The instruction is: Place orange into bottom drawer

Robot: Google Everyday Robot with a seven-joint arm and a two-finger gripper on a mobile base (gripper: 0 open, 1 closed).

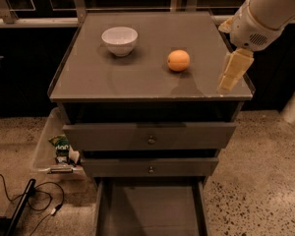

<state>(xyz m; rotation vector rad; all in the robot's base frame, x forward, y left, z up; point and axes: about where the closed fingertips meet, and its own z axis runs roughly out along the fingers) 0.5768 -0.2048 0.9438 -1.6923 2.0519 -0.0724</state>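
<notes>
Orange (178, 60) sits on the grey tabletop (137, 80) near a white bowl (119, 40); hand (233, 73) hovers at the right edge, open; bottom drawer (150, 213) stands open over speckled floor (258, 181)

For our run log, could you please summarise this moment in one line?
gripper: above right edge of cabinet top, apart from orange | orange: on cabinet top | bottom drawer: pulled out

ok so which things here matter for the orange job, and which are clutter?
Job: orange; bottom drawer, pulled open; pincer, at the right edge of the cabinet top, right of the orange.
Lying about: white bowl; floor bin with packets; cables.
</notes>
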